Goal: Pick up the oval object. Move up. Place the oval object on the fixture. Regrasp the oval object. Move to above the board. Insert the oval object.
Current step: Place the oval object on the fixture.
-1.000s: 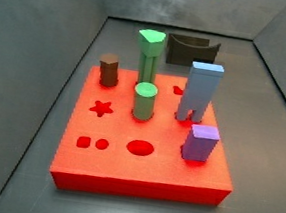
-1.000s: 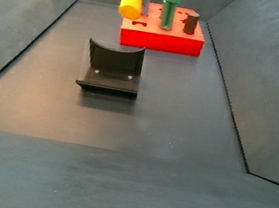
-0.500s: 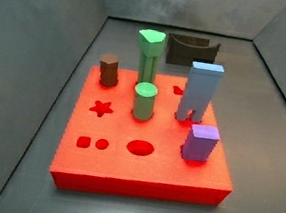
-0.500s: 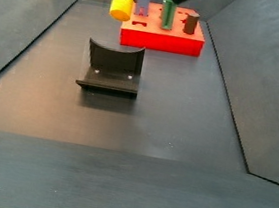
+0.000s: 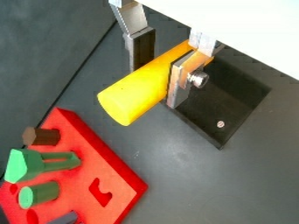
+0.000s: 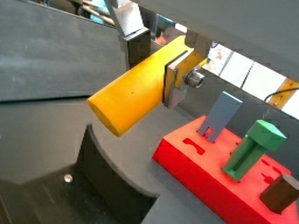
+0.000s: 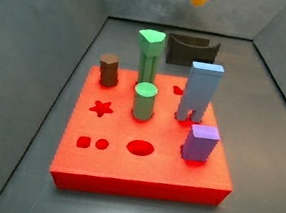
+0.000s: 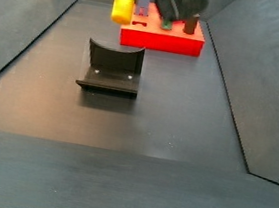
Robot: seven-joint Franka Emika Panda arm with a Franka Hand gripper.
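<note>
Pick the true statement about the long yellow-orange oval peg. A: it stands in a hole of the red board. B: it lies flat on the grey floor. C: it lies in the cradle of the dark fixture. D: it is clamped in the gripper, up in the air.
D: in both wrist views the gripper has its silver fingers closed on the long yellow-orange oval peg, which hangs above the dark fixture and the red board, touching neither.

Oval object [image 5: 142,86]: smooth matt yellow-orange, plastic-looking. Gripper [image 5: 163,58] high at frame top in both side views; fingers [image 5: 184,81] brushed silver metal. Board [image 7: 141,139]: matt red. Fixture [image 8: 110,68]: dark matt, slight sheen.
</note>
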